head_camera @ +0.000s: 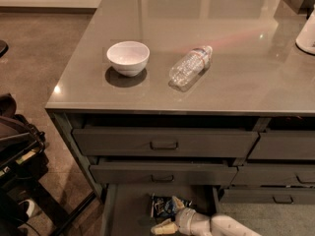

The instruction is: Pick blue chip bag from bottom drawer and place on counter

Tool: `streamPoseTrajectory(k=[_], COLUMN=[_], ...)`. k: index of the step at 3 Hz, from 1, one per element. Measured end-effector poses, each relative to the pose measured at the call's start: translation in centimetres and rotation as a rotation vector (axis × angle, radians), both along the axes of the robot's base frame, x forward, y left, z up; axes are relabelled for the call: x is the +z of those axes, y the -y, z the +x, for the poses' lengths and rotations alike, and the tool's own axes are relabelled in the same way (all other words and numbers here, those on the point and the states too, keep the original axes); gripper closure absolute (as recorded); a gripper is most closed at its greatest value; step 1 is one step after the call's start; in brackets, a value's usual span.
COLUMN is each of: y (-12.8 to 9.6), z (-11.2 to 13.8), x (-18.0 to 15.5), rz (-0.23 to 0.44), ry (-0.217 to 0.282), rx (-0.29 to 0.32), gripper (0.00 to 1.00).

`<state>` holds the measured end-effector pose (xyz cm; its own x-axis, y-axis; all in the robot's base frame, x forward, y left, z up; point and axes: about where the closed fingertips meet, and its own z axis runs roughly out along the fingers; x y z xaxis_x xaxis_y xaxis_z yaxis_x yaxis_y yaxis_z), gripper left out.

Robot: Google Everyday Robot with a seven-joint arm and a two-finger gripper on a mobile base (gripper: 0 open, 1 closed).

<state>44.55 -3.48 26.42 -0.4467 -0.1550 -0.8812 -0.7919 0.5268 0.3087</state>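
The blue chip bag [166, 206], dark blue foil with white patches, lies on the floor of the open bottom drawer [125, 210], near its back under the middle drawer. My white arm reaches in from the lower right. My gripper [165, 226] sits at the bottom edge of the view, just in front of the bag and touching its near edge or close to it. The grey-brown counter [246, 68] lies above the drawers.
A white bowl [128, 57] and a clear plastic bottle [190, 67] lie on the counter. A white object [306, 33] stands at its right edge. Two handled drawers [164, 144] sit above the open one. Dark equipment [17, 151] stands on the floor at left.
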Motion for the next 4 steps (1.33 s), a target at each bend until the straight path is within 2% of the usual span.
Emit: streamPoseTrajectory(k=[1, 2, 3, 4], y=[0.9, 0.7, 0.8, 2.1], z=[1.2, 1.3, 3.0, 5.5], x=[-1.2, -1.9, -5.3, -9.0], rz=[0.001, -0.010, -0.040, -0.065], ry=[-0.003, -0.012, -0.016, -0.001], rx=[-0.039, -0.048, -0.049, -0.077], gripper=[0.00, 0.00, 0.00, 0.00])
